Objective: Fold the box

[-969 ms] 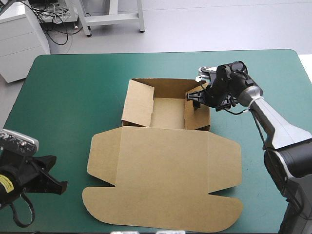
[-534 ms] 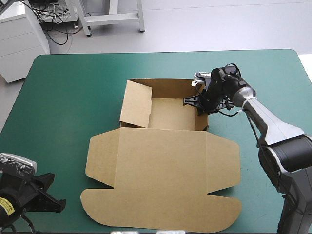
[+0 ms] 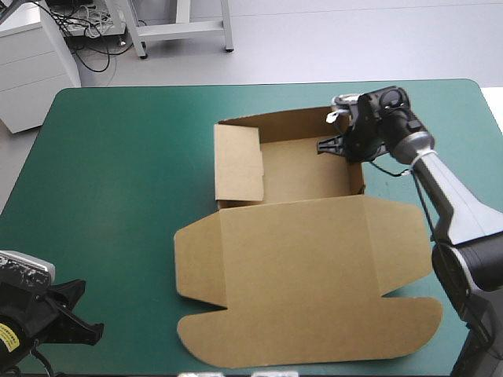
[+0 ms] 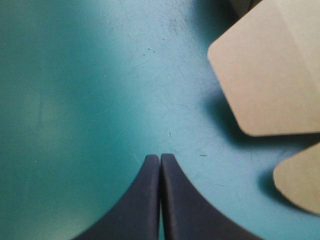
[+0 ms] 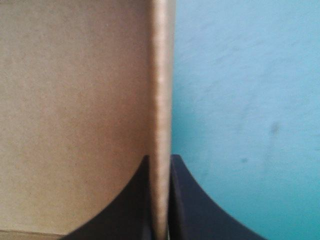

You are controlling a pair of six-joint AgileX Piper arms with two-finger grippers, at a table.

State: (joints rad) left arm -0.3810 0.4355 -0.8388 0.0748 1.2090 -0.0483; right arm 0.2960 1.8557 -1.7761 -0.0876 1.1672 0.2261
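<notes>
While the right gripper (image 3: 339, 146) pinches the tray's right wall (image 3: 359, 171) close to its far corner, the box (image 3: 302, 259) lies on the teal-green cover (image 3: 118, 173), right of the table's middle, with its tray end toward the far edge. In the right wrist view the black fingers are all but closed, with the wall's edge (image 5: 161, 100) upright between them.

What looks done: the far wall (image 3: 291, 126) and the right wall stand up around the tray floor (image 3: 306, 171). The left panel (image 3: 238, 165) is raised too, but it looks broad and loose, leaning in over the floor. I cannot tell whether either side wall is tucked or locked.

What looks left: the lid (image 3: 295, 267) lies flat toward the near edge, with its side flaps (image 3: 196, 263) spread out and the rounded tuck flap (image 3: 306, 342) flat at the near end. I judge the task to be roughly half way, with the walls up and the securing folds to come.

The left gripper (image 4: 160, 157) is out at the table's near-left corner, its fingers pressed together on nothing, over bare cover. The lid's left flap (image 4: 270, 75) and a rounded corner of the tuck flap (image 4: 300, 182) lie ahead of it and apart from it, so it takes no part in the work at this point.
</notes>
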